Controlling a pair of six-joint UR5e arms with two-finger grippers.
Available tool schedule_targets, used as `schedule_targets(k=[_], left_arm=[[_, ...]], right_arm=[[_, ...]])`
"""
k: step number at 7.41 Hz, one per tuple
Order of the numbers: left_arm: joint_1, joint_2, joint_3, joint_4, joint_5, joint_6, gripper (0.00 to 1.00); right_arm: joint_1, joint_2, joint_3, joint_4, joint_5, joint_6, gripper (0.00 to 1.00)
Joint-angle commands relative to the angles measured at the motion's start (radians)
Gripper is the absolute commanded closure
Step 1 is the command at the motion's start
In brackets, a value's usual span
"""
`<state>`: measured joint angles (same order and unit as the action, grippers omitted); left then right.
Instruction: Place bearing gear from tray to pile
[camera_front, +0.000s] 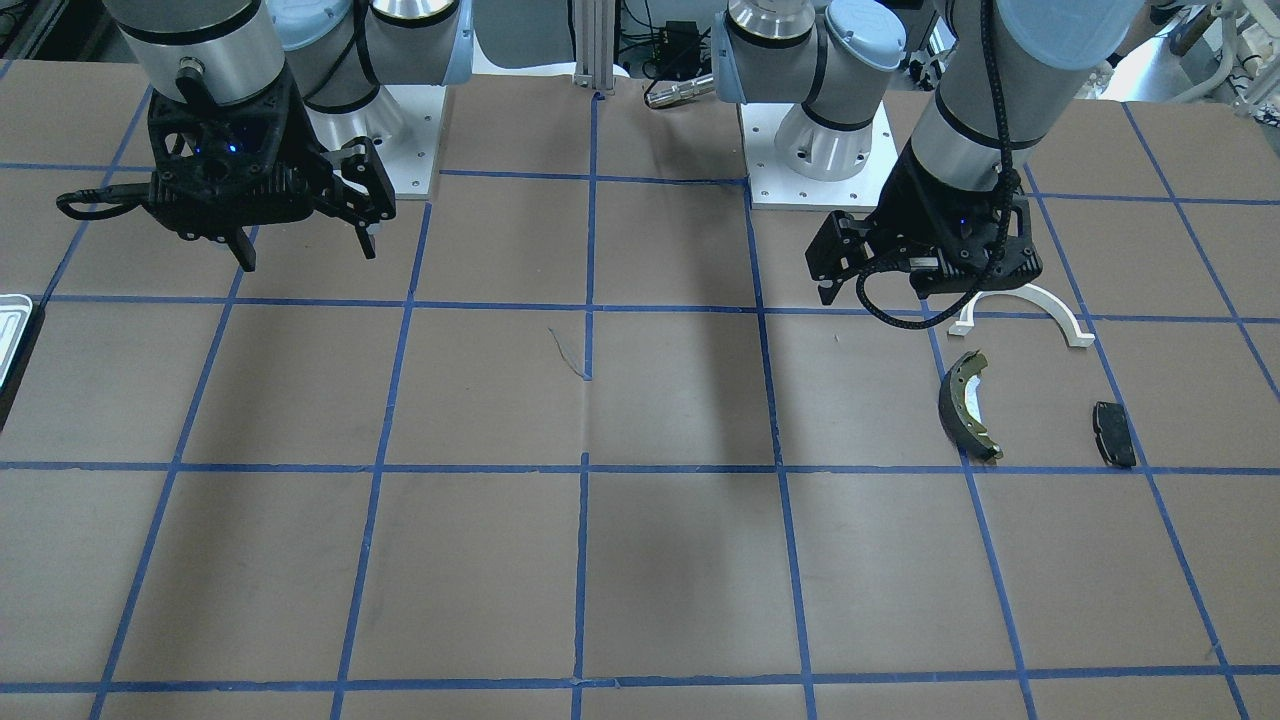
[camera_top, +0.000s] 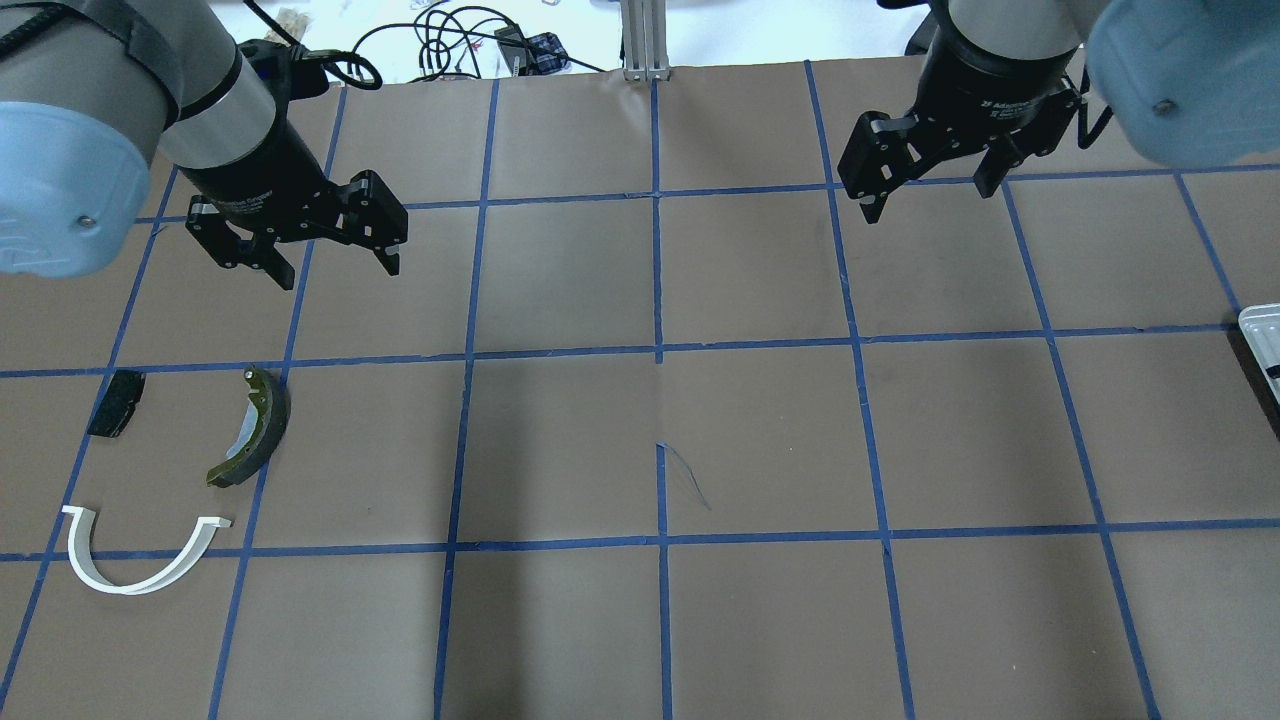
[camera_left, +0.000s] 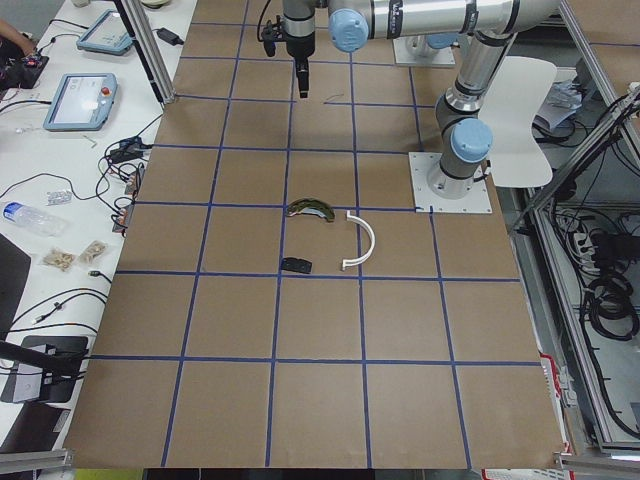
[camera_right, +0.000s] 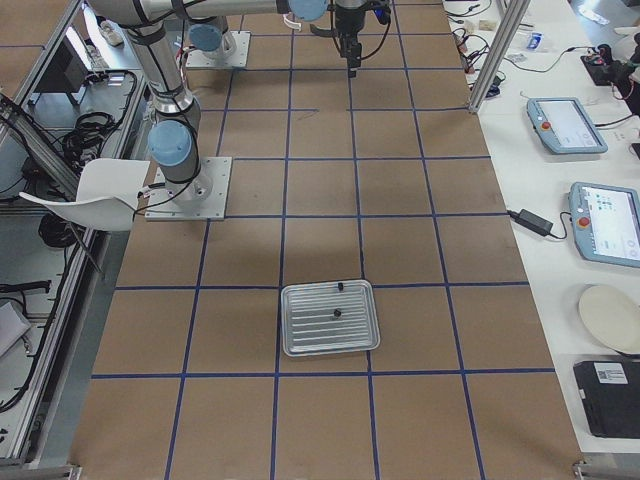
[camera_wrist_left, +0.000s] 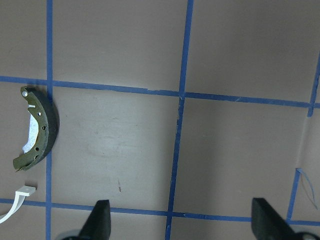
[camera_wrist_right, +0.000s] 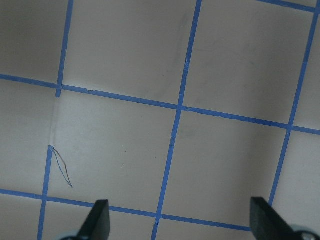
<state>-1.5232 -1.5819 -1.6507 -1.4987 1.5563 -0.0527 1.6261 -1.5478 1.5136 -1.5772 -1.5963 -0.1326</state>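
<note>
The silver tray (camera_right: 330, 318) lies on the table at the robot's right end; only its edge shows in the overhead view (camera_top: 1262, 335). Two small dark parts (camera_right: 336, 313) lie on it, too small to identify. The pile is at the left end: white bracket (camera_top: 72, 530), brake shoe (camera_top: 255, 430) and black pad (camera_top: 116, 403). My left gripper (camera_top: 338, 272) is open and empty, hovering high near the brake shoe (camera_wrist_left: 40, 127). My right gripper (camera_top: 930, 200) is open and empty, high over bare table, well short of the tray.
Brown paper with a blue tape grid covers the table (camera_top: 660, 440). The arm bases (camera_front: 830, 150) stand at the robot's edge. Cables and devices lie past the far edge (camera_top: 450, 40). A thin strand lies on the paper in the middle (camera_top: 685, 475).
</note>
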Motion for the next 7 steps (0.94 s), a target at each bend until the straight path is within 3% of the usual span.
schedule_targets(k=[1,4,7], left_arm=[[-0.003,-0.003,0.000,0.002,-0.007,-0.001,0.00],[-0.003,-0.001,0.000,0.002,-0.007,0.002,0.00],[-0.002,0.008,-0.004,0.000,0.004,0.002,0.00]], right_arm=[[-0.002,0.000,0.007,0.006,0.001,0.001,0.00],[-0.127,-0.005,-0.009,0.059,0.006,-0.028,0.00],[-0.312,0.032,0.033,-0.016,-0.022,-0.127,0.00]])
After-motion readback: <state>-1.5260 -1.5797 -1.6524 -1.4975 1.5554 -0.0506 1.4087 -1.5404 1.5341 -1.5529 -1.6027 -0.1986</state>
